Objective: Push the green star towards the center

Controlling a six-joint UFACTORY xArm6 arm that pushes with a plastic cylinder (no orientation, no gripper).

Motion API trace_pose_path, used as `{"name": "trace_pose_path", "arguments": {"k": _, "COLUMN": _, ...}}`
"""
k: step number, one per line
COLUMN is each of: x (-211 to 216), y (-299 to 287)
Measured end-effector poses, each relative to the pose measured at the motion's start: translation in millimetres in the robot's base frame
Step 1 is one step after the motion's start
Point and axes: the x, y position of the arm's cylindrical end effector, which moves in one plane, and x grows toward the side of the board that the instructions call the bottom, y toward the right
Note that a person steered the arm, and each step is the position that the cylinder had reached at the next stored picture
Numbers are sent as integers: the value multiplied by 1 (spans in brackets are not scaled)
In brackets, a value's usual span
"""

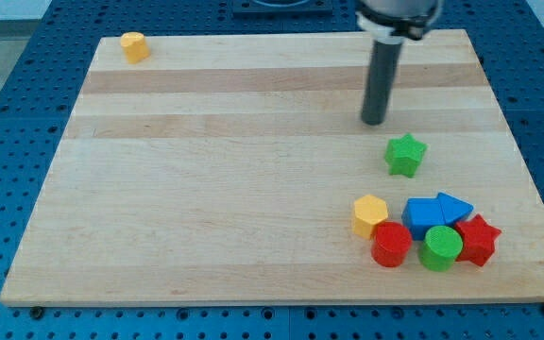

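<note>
The green star [405, 155] lies on the wooden board [206, 189] at the view's right, a little above the cluster of blocks. My tip [375, 121] moves close over the board just above and to the left of the star, a small gap apart from it. The dark rod rises straight up from the tip to the view's top edge.
Below the star sits a cluster: a yellow hexagon [370, 214], a red cylinder [391, 246], a green cylinder [440, 248], a red star [477, 240], a blue cube [424, 215] and a blue triangle [454, 207]. A yellow block [134, 46] lies at the top left corner.
</note>
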Motion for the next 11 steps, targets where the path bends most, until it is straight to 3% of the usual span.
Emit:
{"name": "trace_pose_path", "arguments": {"k": 1, "x": 26, "y": 57}}
{"name": "trace_pose_path", "arguments": {"k": 2, "x": 51, "y": 59}}
{"name": "trace_pose_path", "arguments": {"k": 4, "x": 76, "y": 4}}
{"name": "trace_pose_path", "arguments": {"k": 6, "x": 110, "y": 60}}
{"name": "trace_pose_path", "arguments": {"k": 7, "x": 113, "y": 15}}
{"name": "trace_pose_path", "arguments": {"k": 9, "x": 51, "y": -121}}
{"name": "trace_pose_path", "arguments": {"k": 10, "x": 7, "y": -141}}
{"name": "trace_pose_path", "arguments": {"k": 11, "x": 14, "y": -141}}
